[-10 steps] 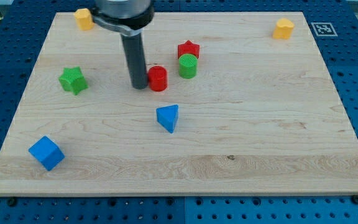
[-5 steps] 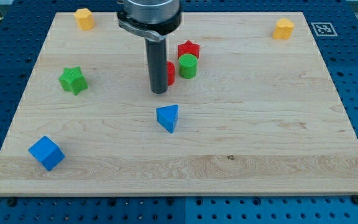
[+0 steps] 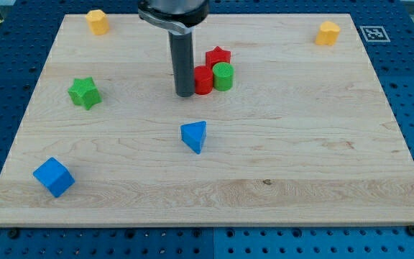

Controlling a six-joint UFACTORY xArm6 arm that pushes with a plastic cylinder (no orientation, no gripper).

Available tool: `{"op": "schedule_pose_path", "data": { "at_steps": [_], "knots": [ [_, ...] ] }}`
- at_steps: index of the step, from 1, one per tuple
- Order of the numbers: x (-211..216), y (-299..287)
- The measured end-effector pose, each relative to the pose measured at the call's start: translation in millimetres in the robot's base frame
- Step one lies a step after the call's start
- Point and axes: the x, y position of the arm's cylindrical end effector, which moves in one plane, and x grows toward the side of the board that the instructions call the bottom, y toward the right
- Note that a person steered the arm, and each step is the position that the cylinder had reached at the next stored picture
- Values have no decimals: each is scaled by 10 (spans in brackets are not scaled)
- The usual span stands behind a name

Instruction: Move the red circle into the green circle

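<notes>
The red circle (image 3: 203, 80) stands on the wooden board, touching the green circle (image 3: 223, 75) on its right. A red star (image 3: 218, 57) sits just above them, against the green circle. My tip (image 3: 185, 93) rests on the board right at the red circle's left side, touching it. The dark rod rises from there to the view's top.
A blue triangle (image 3: 194, 136) lies below my tip. A green star (image 3: 84, 93) is at the left, a blue cube (image 3: 53, 177) at the bottom left. Orange blocks sit at the top left (image 3: 97, 21) and top right (image 3: 328, 33). The board's edge (image 3: 207, 223) runs along the bottom.
My tip moved right, then slightly up, pushing the red circle right and up until it met the green circle. The green circle shifted slightly right.
</notes>
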Motion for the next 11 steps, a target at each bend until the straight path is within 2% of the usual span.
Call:
{"op": "schedule_pose_path", "data": {
  "at_steps": [1, 2, 3, 5, 11],
  "knots": [
    [-9, 103],
    [16, -86],
    [169, -47],
    [137, 438],
    [-51, 261]
  ]
}}
